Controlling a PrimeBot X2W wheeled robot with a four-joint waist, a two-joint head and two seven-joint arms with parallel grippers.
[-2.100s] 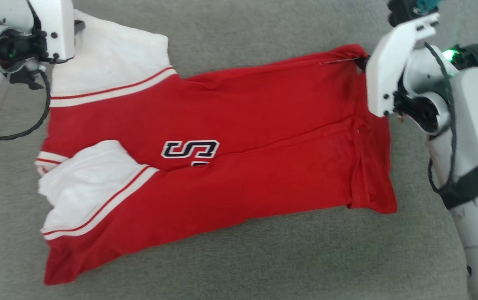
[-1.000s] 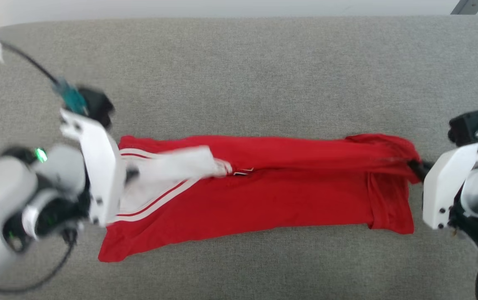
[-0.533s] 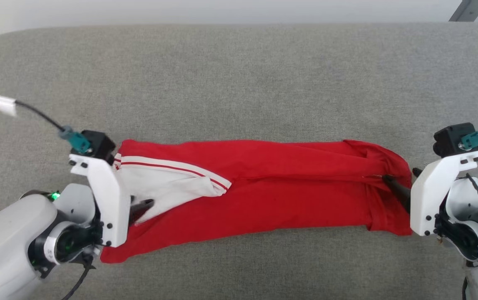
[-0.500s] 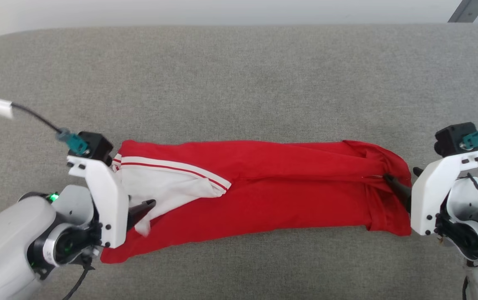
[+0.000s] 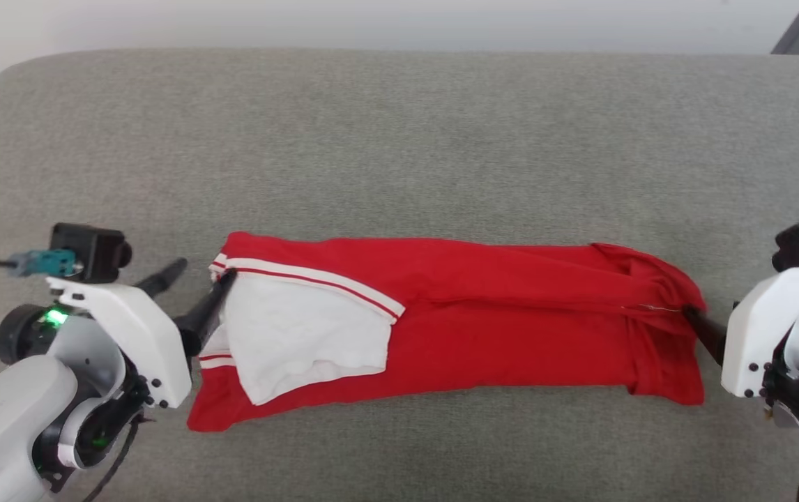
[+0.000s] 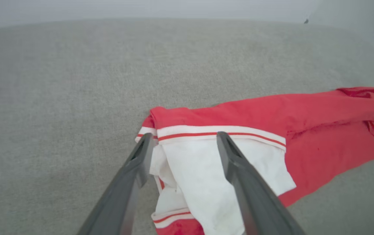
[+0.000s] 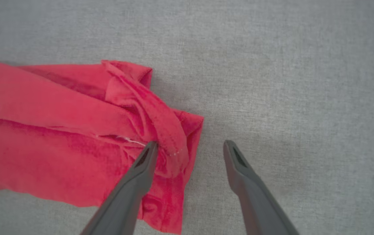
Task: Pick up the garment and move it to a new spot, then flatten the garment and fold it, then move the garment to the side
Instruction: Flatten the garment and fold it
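Garment (image 5: pixel 497 328) folded lengthwise; both pincers open, holding nothing.
It lies as a long red band across the middle of the grey cushion (image 5: pixel 399 139). White sleeve with striped trim sits on top at its left end, hem bunched at the right. Left pincer (image 6: pixel 184 136) gapes over the sleeve, right pincer (image 7: pixel 191 144) at the hem. Likely left: crosswise fold, then the move aside.

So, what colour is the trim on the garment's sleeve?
White trim with a thin red stripe; clearest in the left wrist view.
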